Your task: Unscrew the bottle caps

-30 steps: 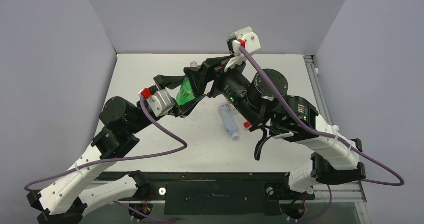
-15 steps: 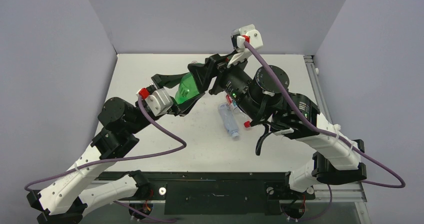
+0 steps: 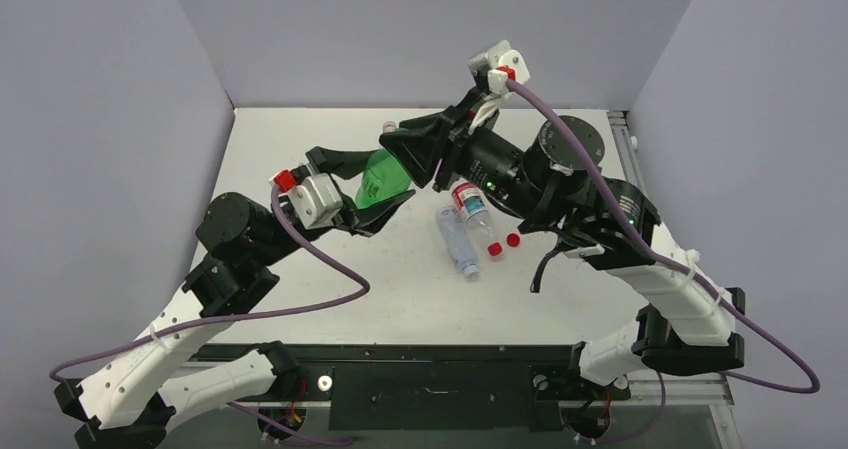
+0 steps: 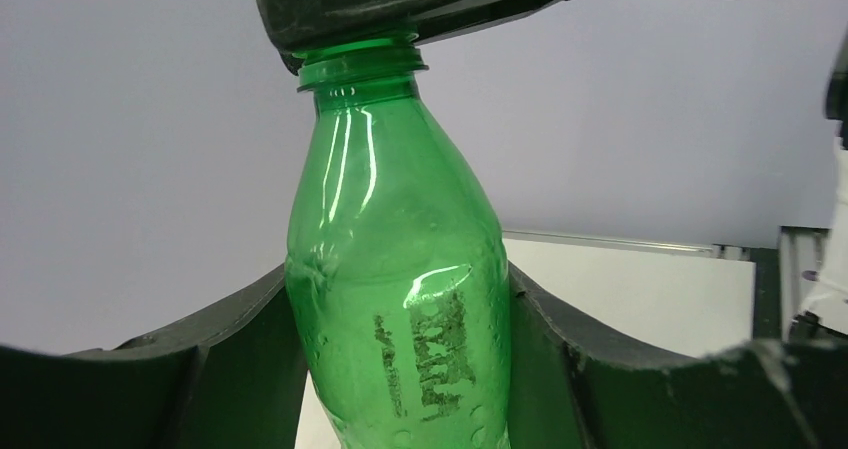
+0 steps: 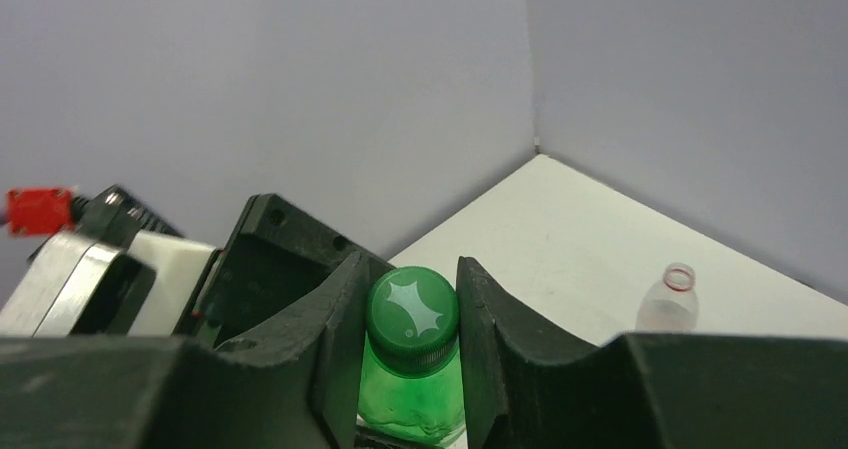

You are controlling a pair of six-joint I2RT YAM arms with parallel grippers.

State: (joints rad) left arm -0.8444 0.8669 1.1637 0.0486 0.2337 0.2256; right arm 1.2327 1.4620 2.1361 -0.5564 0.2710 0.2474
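above the table [image 3: 300, 139], left gripper [image 4: 400, 309] clamps the green bottle [image 4: 395, 269] mid-body. right gripper [image 5: 410, 294] pinches its green cap [image 5: 412, 311] between narrow jaws.

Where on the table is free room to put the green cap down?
Bare table lies near the front edge, between the left arm and the lying bottles. The far-left corner is bare too. It is crowded at centre, around those bottles and red caps.

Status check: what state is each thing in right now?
Green plastic bottle: clamped in left pincer.
Green round screw cap: on that bottle, right pincer shut on it.
Clear red-labelled bottle: lying on table.
Pale clear unlabelled bottle: lying on table.
Far clear bottle: standing, uncapped.
Small red cap: loose on table.
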